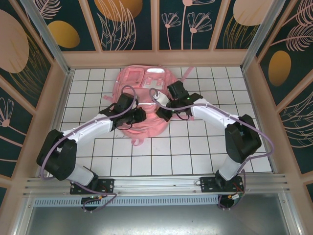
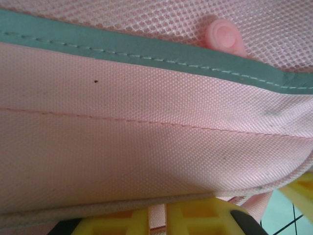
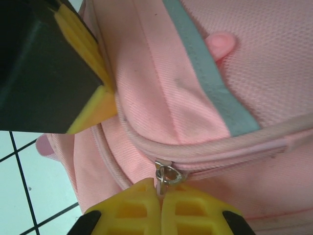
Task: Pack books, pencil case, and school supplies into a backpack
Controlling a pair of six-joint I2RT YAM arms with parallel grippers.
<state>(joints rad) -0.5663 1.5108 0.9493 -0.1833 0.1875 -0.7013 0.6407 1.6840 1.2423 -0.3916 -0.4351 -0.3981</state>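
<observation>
White bench (image 1: 195, 152) under the backpack (image 1: 128, 81), pink and lying flat. Left fingers (image 2: 156, 211) at its near edge, slightly apart. Right fingers (image 3: 160, 189) pressed together on its small metal zip pull (image 3: 166, 175), just beside.

We record a white tiled worktop (image 1: 195, 152) with dark grout lines, enclosed by dark teal wall panels (image 1: 127, 24) bearing pink and gold floral motifs in pale beige framing (image 1: 156, 58). An aluminium rail (image 1: 161, 182) crosses the near edge.
</observation>
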